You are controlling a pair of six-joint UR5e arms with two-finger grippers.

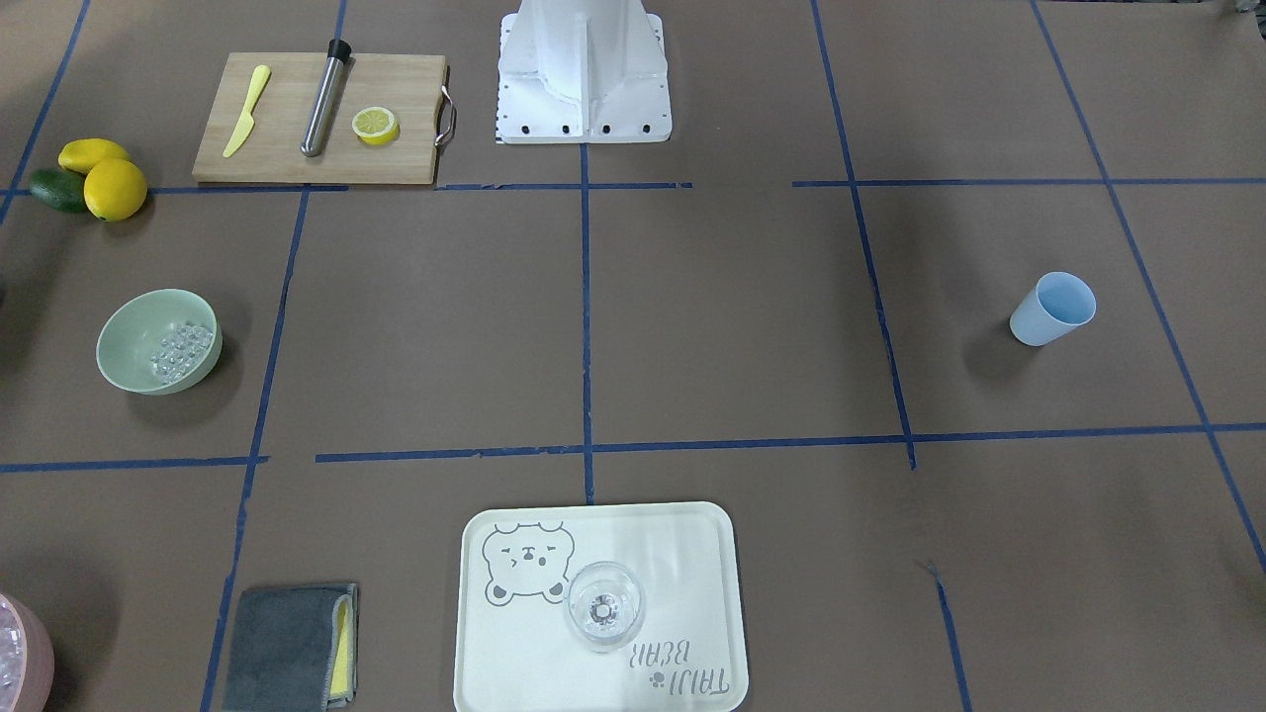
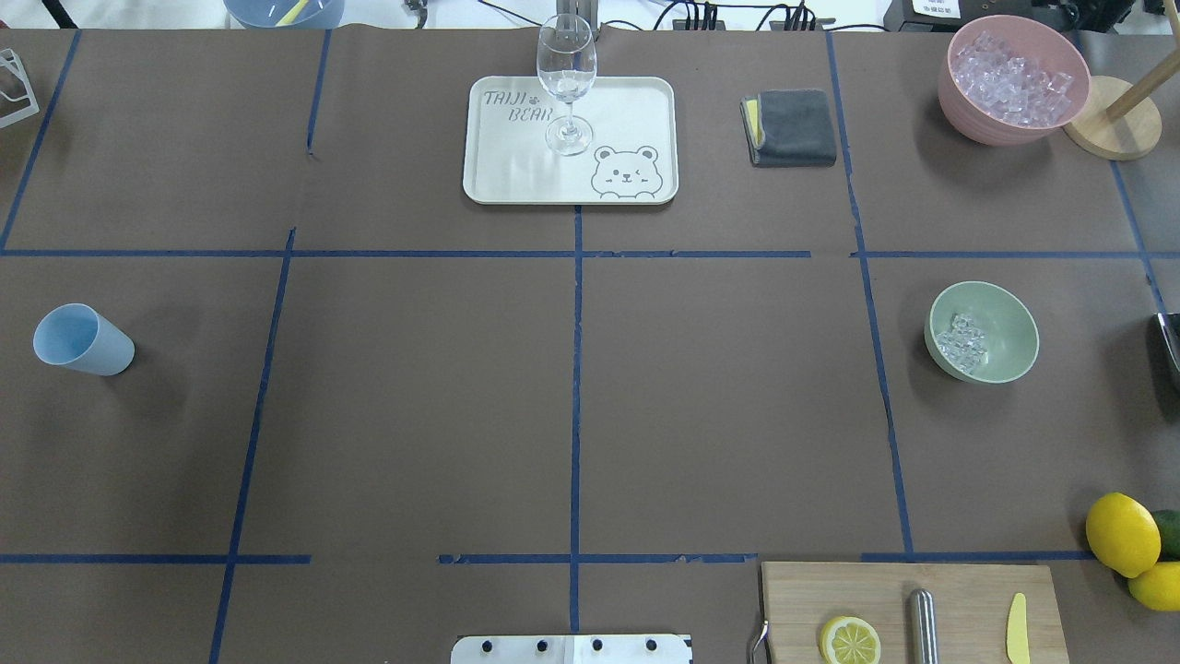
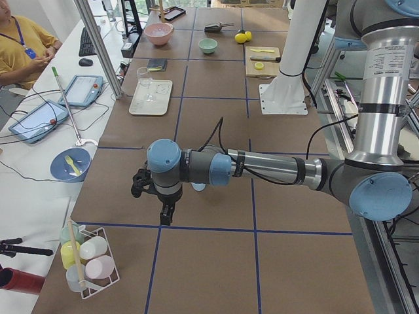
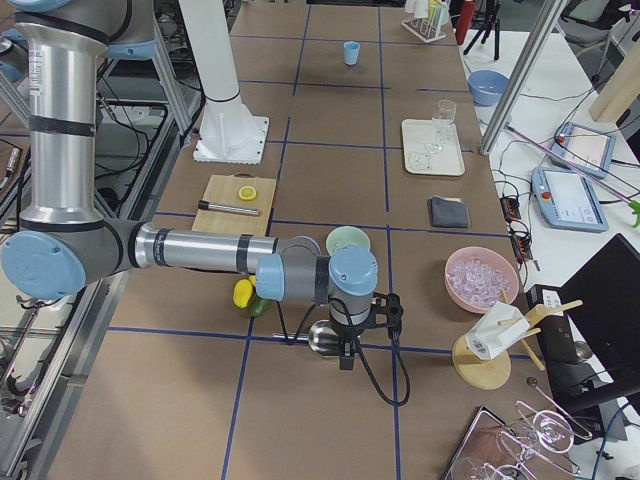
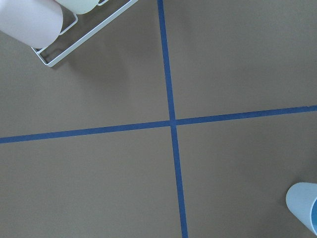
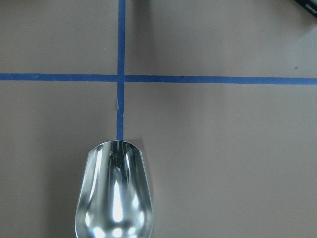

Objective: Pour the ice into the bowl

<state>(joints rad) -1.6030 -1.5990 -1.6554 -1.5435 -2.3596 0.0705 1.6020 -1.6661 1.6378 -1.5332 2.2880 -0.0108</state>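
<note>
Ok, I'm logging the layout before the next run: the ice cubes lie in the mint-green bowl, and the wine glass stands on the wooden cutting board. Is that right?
Not quite. The wine glass stands on the white bear-print tray, as the overhead exterior view shows. The rest holds: the ice lies in the mint-green bowl.

ice [image 2: 963, 343] in bowl [image 2: 1011, 318], glass [image 2: 566, 78] on tray [image 2: 636, 111]

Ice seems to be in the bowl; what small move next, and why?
Probably just hold position, I'd judge: the ice already lies in the mint bowl, the blue cup stands empty on the table, and the scoop under the right wrist camera holds nothing.
</note>
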